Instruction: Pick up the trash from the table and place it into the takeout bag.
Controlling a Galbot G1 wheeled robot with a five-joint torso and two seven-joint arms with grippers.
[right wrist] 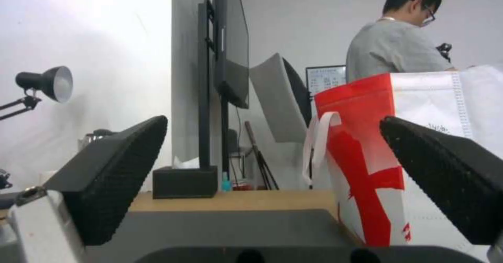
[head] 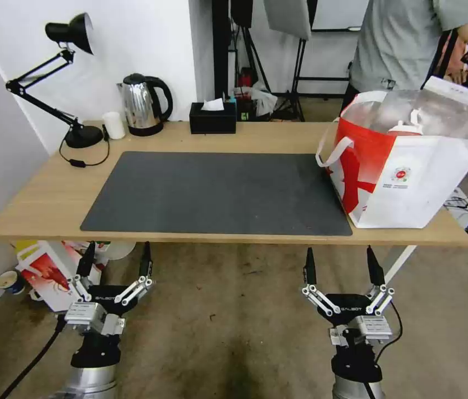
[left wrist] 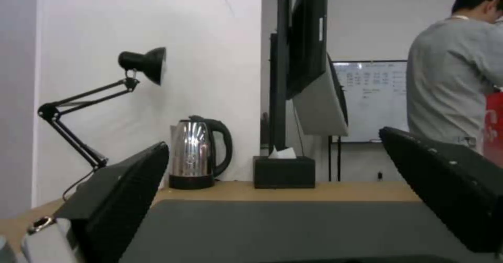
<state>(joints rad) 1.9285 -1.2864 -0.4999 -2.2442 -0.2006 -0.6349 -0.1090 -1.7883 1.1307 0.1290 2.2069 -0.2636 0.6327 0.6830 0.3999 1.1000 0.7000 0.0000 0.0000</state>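
Observation:
The takeout bag (head: pixel 411 183) stands open on the right end of the table (head: pixel 51 188), beside the dark grey mat (head: pixel 217 191). In its foil-lined top sits one piece of trash, a red lid with a white straw (head: pixel 405 129). My left gripper (head: pixel 117 257) and right gripper (head: pixel 340 260) are held open in front of the table's front edge, both empty. In the right wrist view the bag (right wrist: pixel 419 109) rises just beyond the black fingers (right wrist: pixel 115 168). The left wrist view looks between its fingers (left wrist: pixel 125 200) across the bare mat (left wrist: pixel 272 227).
Along the back edge stand a black desk lamp (head: pixel 67 83), a steel kettle (head: pixel 142 105), a small white cup (head: pixel 114 124) and a black tissue box (head: pixel 212 117). A smaller red-and-white bag (head: pixel 45 274) sits on the floor under the left end. A person (head: pixel 405 44) stands behind the takeout bag.

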